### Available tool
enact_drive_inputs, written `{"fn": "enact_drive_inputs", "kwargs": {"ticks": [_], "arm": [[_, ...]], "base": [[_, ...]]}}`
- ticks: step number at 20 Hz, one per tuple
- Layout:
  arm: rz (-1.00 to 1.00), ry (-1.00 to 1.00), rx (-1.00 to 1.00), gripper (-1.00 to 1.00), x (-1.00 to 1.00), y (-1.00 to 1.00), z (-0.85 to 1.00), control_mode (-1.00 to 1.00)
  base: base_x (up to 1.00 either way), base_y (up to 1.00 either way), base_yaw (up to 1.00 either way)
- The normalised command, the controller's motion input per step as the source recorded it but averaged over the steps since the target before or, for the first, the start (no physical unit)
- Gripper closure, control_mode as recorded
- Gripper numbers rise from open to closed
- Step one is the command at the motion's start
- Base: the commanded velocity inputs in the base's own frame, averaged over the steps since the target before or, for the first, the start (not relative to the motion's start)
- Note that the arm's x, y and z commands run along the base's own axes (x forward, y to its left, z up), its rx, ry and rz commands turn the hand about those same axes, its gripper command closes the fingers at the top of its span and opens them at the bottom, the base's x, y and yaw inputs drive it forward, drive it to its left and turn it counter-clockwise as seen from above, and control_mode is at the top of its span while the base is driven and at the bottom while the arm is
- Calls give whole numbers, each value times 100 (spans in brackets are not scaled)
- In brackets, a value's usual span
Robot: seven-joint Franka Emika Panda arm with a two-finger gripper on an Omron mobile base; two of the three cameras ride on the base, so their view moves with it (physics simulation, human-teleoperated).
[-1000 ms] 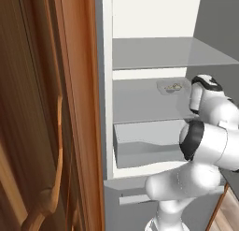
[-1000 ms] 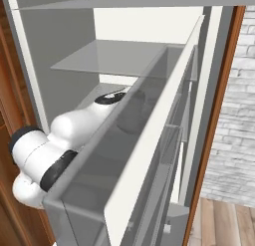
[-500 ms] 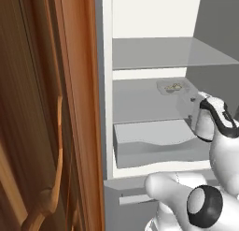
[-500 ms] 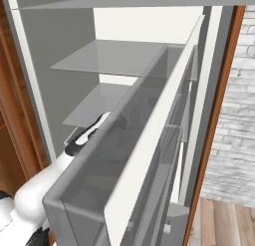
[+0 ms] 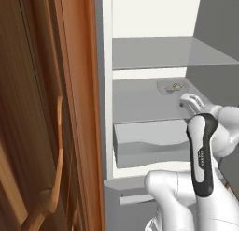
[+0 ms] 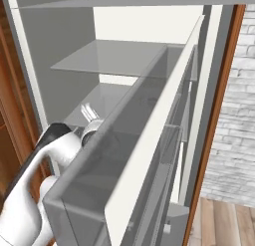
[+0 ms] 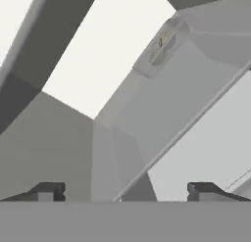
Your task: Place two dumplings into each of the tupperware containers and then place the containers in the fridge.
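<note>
The fridge stands open, showing its white interior and grey glass shelves. On the middle shelf, far right, sits one grey tupperware container with small tan dumplings in it. The hand view has the same container ahead at the shelf's back. My gripper hovers over the shelf's front right part, a short way in front of the container, open and empty. Its fingertips stand wide apart. In the right base view the gripper pokes in behind the door bin. The other container is out of view.
A grey bottom drawer lies under the shelf. The fridge door with its bins stands open close on my right. Brown wooden cabinet doors flank the fridge on the left. A brick wall is beyond the door.
The gripper has drawn back from the container toward the shelf's front and dropped a little. The arm's elbow has swung down and forward. The container stays on the shelf.
</note>
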Motion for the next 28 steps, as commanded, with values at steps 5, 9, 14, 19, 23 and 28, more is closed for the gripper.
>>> {"fn": "enact_drive_inputs", "kwargs": {"ticks": [5,9,14,19,23,28], "arm": [[26,43,-82,-100,-99,62,-20,-100],[0,62,-74,-100,-30,76,-82,-100],[0,43,-40,-100,-1,11,-80,-100],[0,3,-1,-100,-1,-10,-24,-100],[0,0,0,-100,-2,-1,-3,100],[0,0,0,-100,0,0,0,100]], "base": [[0,0,0],[0,0,0],[0,0,0],[0,0,0],[-24,-4,0],[-77,-11,0]]}}
